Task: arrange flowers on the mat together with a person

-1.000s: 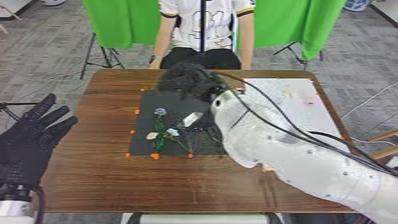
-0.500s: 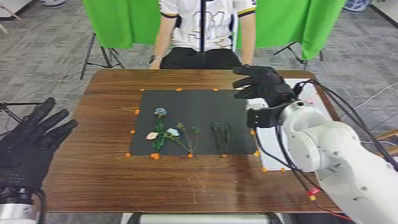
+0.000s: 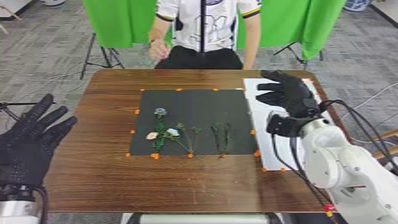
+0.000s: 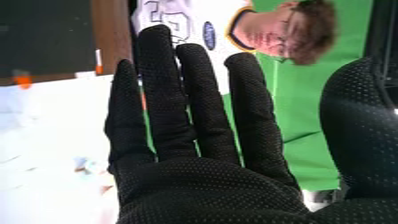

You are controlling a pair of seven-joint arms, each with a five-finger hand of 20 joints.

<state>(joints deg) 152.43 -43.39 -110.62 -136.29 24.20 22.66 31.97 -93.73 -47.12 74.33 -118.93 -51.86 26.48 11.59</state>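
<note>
Wood grain runs across the near part of the brown rectangular table [image 3: 178, 190], nearest to where the robot works. Off the near left side, the robot's left hand [image 3: 25, 150], in its black fabric glove, hangs open with its fingers spread, holding nothing. Farther in, small orange tabs [image 3: 155, 156] dot the near edge of the dark flat mat [image 3: 191, 105], and all the flowers I can make out lie on it. Two slim dark green sprigs [image 3: 216, 131] lie side by side on its near right part. Left of them is a thin-stemmed green spray [image 3: 195, 131], then a pale blue-white bloom [image 3: 173, 132], with a small cream bloom [image 3: 152, 135] just beside it, farther left. Beyond those, toward the left, sits a dusky blue bloom [image 3: 160, 111] on a leafy green stem. To the right of the mat lies a long white sheet [image 3: 271, 155], and over its far part the right hand [image 3: 286, 92] is open and empty, fingers straight. A bright green curtain [image 3: 306, 30] hangs behind everything.
</note>
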